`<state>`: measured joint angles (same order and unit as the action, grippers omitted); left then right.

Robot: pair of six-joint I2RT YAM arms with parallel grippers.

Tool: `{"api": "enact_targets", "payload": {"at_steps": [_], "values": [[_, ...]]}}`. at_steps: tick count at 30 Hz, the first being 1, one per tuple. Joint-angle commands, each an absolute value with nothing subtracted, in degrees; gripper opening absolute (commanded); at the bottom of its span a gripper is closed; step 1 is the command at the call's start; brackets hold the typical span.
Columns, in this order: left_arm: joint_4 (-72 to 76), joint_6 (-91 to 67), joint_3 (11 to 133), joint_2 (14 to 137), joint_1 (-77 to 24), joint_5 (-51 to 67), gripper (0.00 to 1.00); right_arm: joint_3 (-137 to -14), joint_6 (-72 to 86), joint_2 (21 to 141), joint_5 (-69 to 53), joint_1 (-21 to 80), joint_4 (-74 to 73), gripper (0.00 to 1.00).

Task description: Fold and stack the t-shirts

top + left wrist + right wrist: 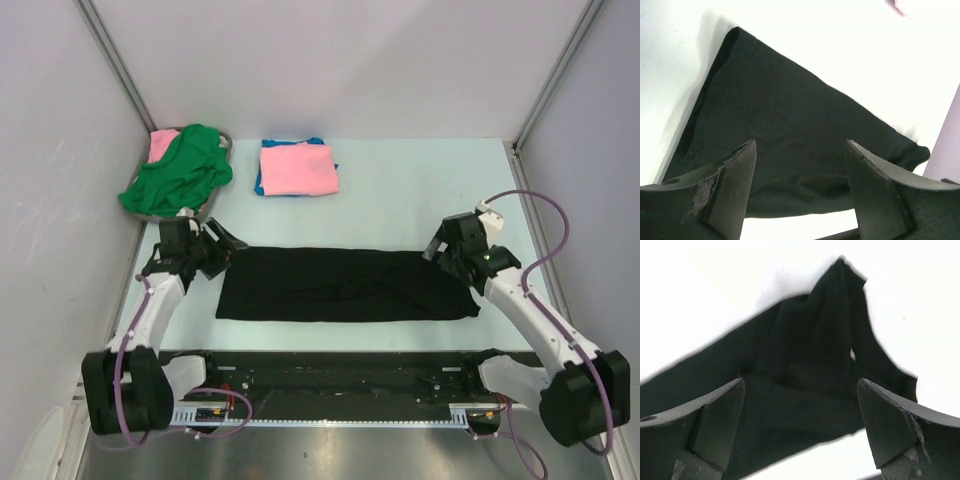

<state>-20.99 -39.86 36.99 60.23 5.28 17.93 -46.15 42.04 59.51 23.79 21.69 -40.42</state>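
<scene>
The black t-shirt (340,284) lies folded into a long strip across the table in front of both arms. It also shows in the left wrist view (790,130) and in the right wrist view (800,390). My left gripper (222,252) is open and empty, hovering at the strip's left end. My right gripper (440,252) is open and empty, hovering at the strip's right end. A folded pink t-shirt (297,168) lies on a folded blue one (259,182) at the back. A crumpled green t-shirt (180,170) and another pink one (163,143) lie at the back left.
The green and pink shirts sit in a shallow tray (226,145) by the left wall. Grey walls close in the table on the left, back and right. A black rail (330,375) runs along the near edge between the arm bases.
</scene>
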Motion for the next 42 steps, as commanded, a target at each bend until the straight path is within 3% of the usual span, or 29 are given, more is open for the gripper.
{"api": "enact_targets", "payload": {"at_steps": [1, 6, 15, 27, 42], "values": [[-14.51, -41.40, 40.78, 66.95, 3.69, 20.83, 0.75, -47.20, 38.67, 63.71, 20.14, 13.20, -26.47, 0.94], [-11.61, -43.24, 40.96, 69.96, 1.85, 21.09, 0.74, -47.72, 39.64, 71.87, 16.44, 3.45, -22.16, 0.82], [-6.95, -44.03, 40.17, 75.05, 1.49, 18.28, 0.72, -51.58, 41.14, 81.03, 11.34, 1.41, -16.79, 0.70], [-0.62, -47.02, 35.51, 81.30, 1.41, 13.01, 0.69, -54.14, 39.29, 84.72, 11.34, -1.13, -16.96, 0.68], [-0.26, -48.52, 33.13, 83.50, 1.49, 10.11, 0.69, -54.05, 39.99, 90.17, 8.79, -3.25, -18.19, 0.51]]}}
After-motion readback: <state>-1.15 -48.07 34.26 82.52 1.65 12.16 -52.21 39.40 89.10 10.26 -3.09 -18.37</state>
